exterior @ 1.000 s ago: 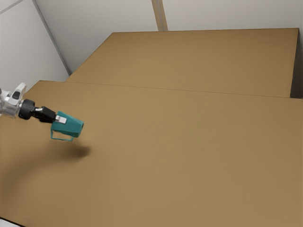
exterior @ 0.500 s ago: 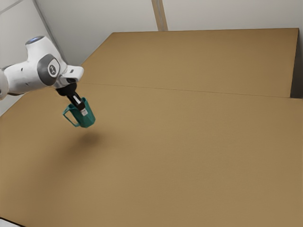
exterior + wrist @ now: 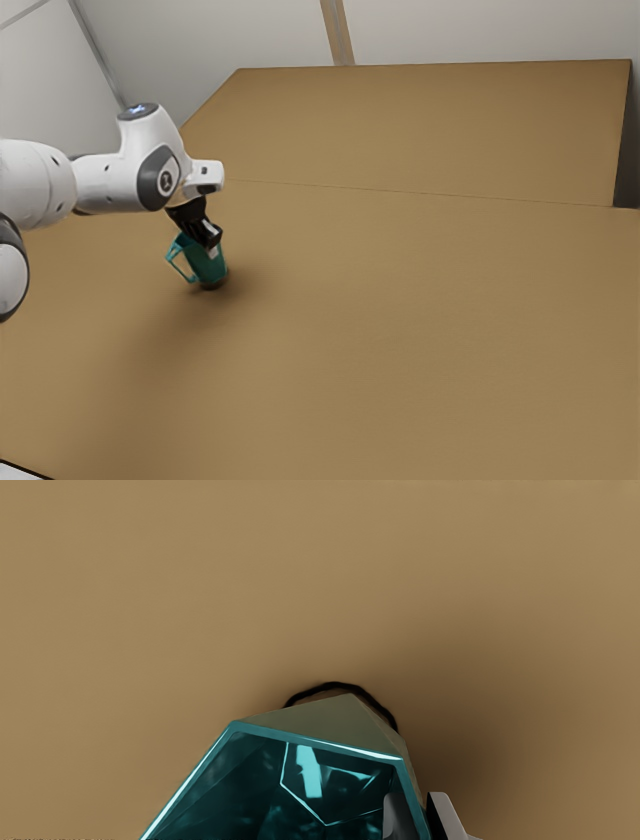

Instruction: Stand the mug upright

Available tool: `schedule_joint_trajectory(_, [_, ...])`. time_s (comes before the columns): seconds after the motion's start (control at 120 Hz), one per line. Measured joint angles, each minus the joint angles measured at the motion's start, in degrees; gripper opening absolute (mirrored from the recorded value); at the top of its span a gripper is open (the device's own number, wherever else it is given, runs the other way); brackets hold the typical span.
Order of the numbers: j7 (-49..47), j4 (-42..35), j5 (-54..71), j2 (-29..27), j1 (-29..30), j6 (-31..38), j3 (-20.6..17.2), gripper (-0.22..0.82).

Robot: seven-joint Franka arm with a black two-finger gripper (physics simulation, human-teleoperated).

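Exterior view: the mug (image 3: pixel 208 264) is near nine o'clock of centre, with its mouth toward eleven and its handle (image 3: pixel 180 264) toward nine. Half a second ago it hung higher, its shadow well apart below it; now it has come down and across toward four o'clock, and the dark patch meets its base. A second ago it was almost on its side; most of that tilt is gone, though it seems to lean a little yet.

The claw (image 3: pixel 214 249) is pinching the mug's wall: in the wrist view, one finger is inside the mouth and the other against the outside. I can't tell whether the base touches the worktop (image 3: pixel 420 330) or stops just above it.

For the task, I'd judge the turning mostly done. What remains is probably levelling the base and seating it flat before letting go; released while leaning, it might rock or tip.
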Motion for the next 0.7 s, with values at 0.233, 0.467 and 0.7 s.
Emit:
schedule_joint_trajectory(0.233, [-4.9,-0.1,-1.2,0.9,-0.4,0.9,0.0,0.20])
schedule_joint_trajectory(0.467, [-7.9,0.6,-1.1,-1.8,-0.3,0.1,-0.1,0.46])
schedule_joint_trajectory(0.7, [-10.8,20.1,2.6,-10.1,0.0,-19.2,-1.9,0.55])
